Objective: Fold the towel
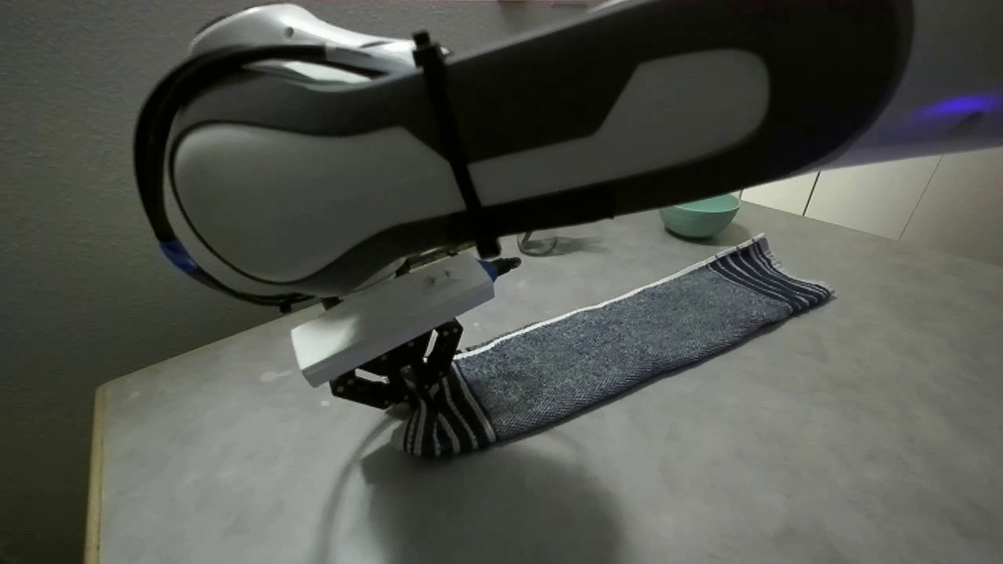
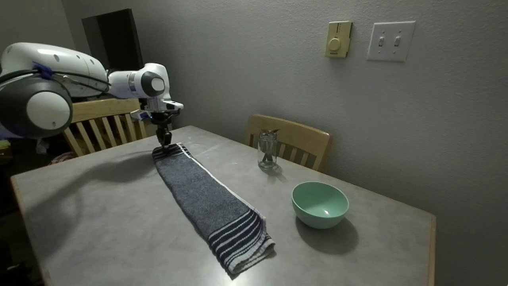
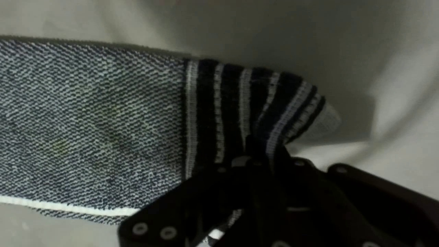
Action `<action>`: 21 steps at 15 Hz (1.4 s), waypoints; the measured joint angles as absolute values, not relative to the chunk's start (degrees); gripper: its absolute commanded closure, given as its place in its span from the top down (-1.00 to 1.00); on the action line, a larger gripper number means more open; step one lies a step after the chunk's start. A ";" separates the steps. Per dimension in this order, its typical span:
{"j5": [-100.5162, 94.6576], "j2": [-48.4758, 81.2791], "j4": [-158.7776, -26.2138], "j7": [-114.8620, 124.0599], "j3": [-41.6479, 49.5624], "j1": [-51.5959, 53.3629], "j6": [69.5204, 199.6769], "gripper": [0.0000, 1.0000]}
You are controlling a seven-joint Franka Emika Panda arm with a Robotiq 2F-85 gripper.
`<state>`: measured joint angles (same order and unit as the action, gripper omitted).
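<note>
- Across the grey bench [image 2: 119, 222] lies the towel [image 2: 206, 190], stretched out long and narrow, dark blue-grey with white stripes at both ends.
- At one striped end the black jaws point down and are drawn together on the towel, a pinch of cloth gathered between them; in the wrist view the stripes bend and crease towards that spot, and a pale bit of the tip pokes out past it.
- Between the two ends the towel lies fairly flat, with a thin white line along the long edge on the jar's side.
- Near the bowl, the other striped end rests on the bench, layered edges showing.
- The pale green bowl [image 2: 320, 204] sits upright, apart from the towel.
- The clear jar [image 2: 268, 151] stands upright with slim things inside, too small to name.
- Over the bench reaches the white and dark arm [image 1: 541, 125], a black cable [image 1: 149, 149] curving round its joint.
- Beyond the bench are a wooden chair [image 2: 303, 134] near the jar and a slatted chair [image 2: 105, 109] by the arm.
- On the wall [image 2: 238, 79] are a yellowish dial box [image 2: 338, 39] and a switch plate [image 2: 391, 41].
</note>
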<state>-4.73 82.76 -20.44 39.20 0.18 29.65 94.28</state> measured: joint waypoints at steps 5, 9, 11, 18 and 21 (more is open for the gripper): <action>-5.91 82.07 -20.16 33.11 0.69 29.85 96.76 -0.95; -6.07 81.31 -20.16 28.06 0.86 29.53 96.80 -0.95; -6.38 80.70 -20.07 25.54 1.02 29.48 96.82 -0.95; -6.43 75.94 -19.89 20.45 1.04 29.35 98.89 -0.95; -6.43 74.23 -19.88 18.59 1.04 28.71 99.35 -0.95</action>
<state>-6.43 74.23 -19.88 18.59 1.04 28.71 99.35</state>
